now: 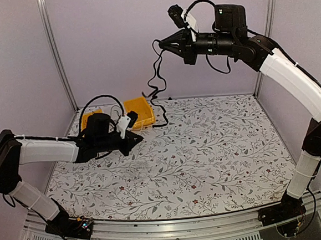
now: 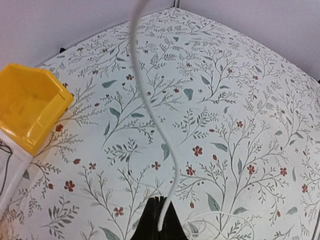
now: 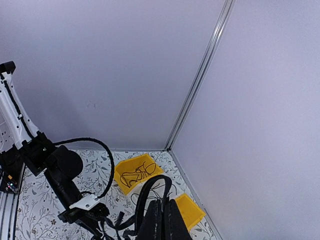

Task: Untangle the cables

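We count two yellow bins at the table's (image 1: 219, 160) back left. The left bin (image 3: 121, 181) holds a coiled cable (image 3: 136, 174), black, perhaps more than one strand. The right bin (image 1: 139, 111) stands beside it. The right gripper (image 1: 163, 43), raised high and pointing left, clamps a black cable (image 1: 157, 76) that hangs to the table. The left gripper (image 1: 140, 137), low and level, pinches one white cable (image 2: 146, 100).

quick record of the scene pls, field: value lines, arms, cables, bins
left pincer: low over the table, shut on the white cable
right pincer: high in the air, shut on a black cable that hangs down to the table
yellow bins: two, at the table's far left; one holds loose black cords
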{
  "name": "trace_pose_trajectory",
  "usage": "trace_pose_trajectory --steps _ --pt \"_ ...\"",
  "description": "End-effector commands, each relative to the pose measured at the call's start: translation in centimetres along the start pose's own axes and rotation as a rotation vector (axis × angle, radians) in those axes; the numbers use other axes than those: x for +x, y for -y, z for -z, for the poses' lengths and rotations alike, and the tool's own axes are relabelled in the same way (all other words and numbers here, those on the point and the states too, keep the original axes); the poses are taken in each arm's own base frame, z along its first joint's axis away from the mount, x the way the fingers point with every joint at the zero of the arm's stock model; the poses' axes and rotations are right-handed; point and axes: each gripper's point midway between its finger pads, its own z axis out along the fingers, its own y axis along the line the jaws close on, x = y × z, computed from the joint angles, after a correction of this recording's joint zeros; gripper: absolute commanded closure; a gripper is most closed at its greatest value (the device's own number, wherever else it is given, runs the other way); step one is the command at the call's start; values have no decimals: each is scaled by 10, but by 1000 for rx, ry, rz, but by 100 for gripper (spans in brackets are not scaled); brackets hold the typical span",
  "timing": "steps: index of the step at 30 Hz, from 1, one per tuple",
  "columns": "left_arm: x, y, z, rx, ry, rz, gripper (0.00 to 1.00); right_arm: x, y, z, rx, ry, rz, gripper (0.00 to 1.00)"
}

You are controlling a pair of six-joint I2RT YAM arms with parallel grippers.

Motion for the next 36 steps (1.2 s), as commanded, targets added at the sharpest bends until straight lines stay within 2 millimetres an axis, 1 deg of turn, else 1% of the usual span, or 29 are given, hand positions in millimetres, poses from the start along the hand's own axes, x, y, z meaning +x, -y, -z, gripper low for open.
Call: trace_pose_trajectory --steps 1,3,5,6,7,8,10,12,14,18,20,21,22,24,25,28,30,33,36 --pt "61 14 16 16 -94 164 100 -54 22 26 94 128 39 100" --pt "78 16 24 9 -122 210 100 -56 22 28 94 136 34 100" --pt "86 15 29 -8 -137 229 100 -51 19 25 80 127 25 100" --pt "85 14 31 -20 -136 231 97 -46 18 24 72 118 20 100" --pt "81 11 32 -36 -129 230 91 -41 16 22 67 106 17 100" --pt "76 8 34 -55 -122 228 82 -35 15 20 63 94 14 100" --pt "61 -1 37 -103 -100 222 66 -21 13 15 55 65 11 100" --pt "39 -5 45 -130 -58 208 57 -8 11 11 50 35 9 100" --pt "13 -6 54 -141 -3 185 51 7 9 7 45 0 9 100" --pt "-39 -6 72 -151 104 143 44 37 2 2 28 -67 -10 100" --pt "-62 -6 77 -150 143 128 41 52 -3 -1 14 -102 -26 100" --pt "-73 -7 78 -156 161 129 36 62 -5 -2 9 -121 -35 100" --pt "-88 -9 80 -161 184 129 33 72 -8 -3 2 -140 -42 100" --pt "-112 -7 78 -143 203 105 33 89 -14 -6 -15 -173 -54 100" --pt "-124 -4 78 -119 216 87 34 96 -16 -7 -22 -186 -60 100" --pt "-157 9 77 -36 266 47 42 108 -22 -9 -43 -207 -83 100" --pt "-173 14 75 -6 295 40 43 111 -24 -10 -51 -214 -97 100" --pt "-190 18 70 35 319 60 41 117 -26 -13 -63 -221 -115 100" --pt "-196 26 57 109 313 85 38 121 -27 -16 -72 -229 -127 100"
